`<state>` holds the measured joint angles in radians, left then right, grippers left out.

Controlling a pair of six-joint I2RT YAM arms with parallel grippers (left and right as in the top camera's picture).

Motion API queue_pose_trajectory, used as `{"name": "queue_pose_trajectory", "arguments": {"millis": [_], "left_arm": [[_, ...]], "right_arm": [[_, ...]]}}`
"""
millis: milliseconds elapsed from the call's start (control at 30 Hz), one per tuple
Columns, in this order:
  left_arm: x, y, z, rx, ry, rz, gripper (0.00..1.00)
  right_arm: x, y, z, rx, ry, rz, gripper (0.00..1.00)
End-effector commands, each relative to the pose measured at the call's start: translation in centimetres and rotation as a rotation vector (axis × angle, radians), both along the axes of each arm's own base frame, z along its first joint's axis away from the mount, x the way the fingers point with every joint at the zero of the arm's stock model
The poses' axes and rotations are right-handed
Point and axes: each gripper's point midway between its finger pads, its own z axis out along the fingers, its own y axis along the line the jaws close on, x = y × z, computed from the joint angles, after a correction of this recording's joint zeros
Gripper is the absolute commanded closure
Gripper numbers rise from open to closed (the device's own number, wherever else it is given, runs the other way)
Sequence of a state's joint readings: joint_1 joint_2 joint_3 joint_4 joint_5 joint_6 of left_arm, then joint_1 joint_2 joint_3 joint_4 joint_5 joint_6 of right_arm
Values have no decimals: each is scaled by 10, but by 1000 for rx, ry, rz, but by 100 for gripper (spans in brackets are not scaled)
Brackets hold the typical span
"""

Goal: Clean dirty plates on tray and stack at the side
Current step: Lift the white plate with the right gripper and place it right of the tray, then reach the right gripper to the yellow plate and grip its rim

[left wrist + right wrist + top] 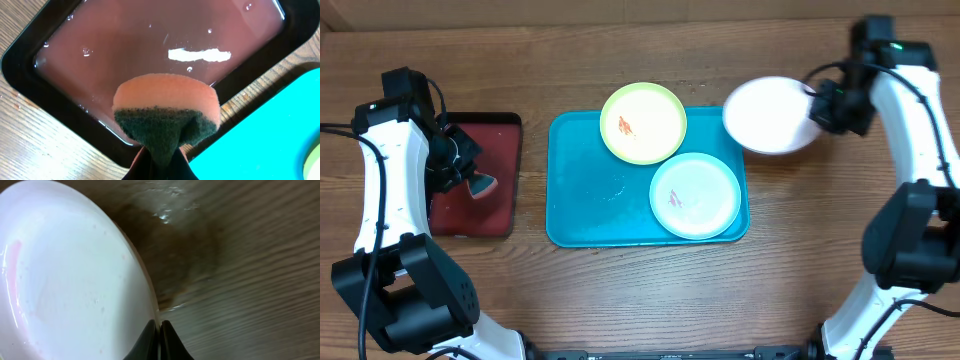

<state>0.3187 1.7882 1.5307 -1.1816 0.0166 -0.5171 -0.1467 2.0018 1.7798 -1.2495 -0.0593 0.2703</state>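
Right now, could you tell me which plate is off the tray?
The white plate, pinched at its rim by the right gripper; the yellow-green plate and the mint plate lie on the teal tray.

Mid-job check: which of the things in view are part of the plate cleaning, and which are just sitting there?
Job:
white plate, gripped by the right pincer
yellow-green plate
mint plate
teal tray
sponge, in the left pincer

Lying about:
dark red tray, holding liquid, perhaps rinse water
wooden table
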Motion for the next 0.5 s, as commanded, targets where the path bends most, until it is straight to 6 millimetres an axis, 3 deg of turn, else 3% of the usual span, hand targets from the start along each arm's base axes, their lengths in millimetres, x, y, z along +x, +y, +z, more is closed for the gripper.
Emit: {"name": "queue_pose_trajectory", "arguments": {"millis": [0,133,300,333,400,467], "left_arm": [[0,-2,-4,-11,4,-17,96],[1,-2,-4,-13,2,-17,96],[4,-4,-3,-25,-11,-19,96],[4,-4,-3,-25,-11,-19,96],[4,-4,-4,-25,-11,-19,96],[4,-4,-3,-25,-11,-20,96]], "right_arm": [[-9,-27,-4,30,-24,-42,96],[-19,-57,-31,40,-20,-129,96],[-30,-65,-62,41,-10,-155,96],[-31,-64,-64,41,-8,-155,84],[-30,-64,-63,42,-10,-154,50],[-28,-65,-54,41,-23,-153,36]]}}
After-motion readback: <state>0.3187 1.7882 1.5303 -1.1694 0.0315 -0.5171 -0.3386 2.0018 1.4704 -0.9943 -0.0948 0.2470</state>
